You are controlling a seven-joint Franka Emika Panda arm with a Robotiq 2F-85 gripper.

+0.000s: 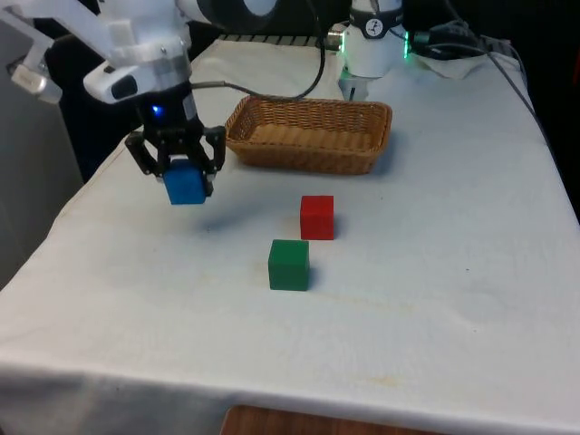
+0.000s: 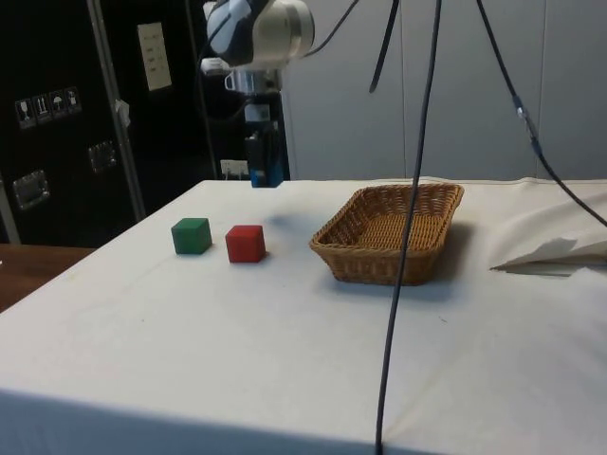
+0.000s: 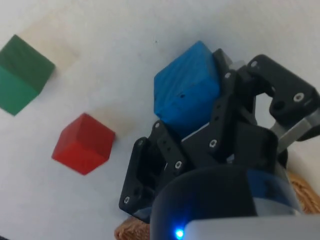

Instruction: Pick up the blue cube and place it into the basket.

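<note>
Blue cube [image 1: 185, 183] (unmarked) hangs clamped in the gripper [image 1: 178, 167] above the cloth, beside the basket [image 1: 310, 134].

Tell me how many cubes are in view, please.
3. The blue cube is held in the gripper above the cloth; the red cube and green cube sit on the table, before the basket.

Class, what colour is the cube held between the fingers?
Blue: the cube held off the table, clearest in the front view.
</note>
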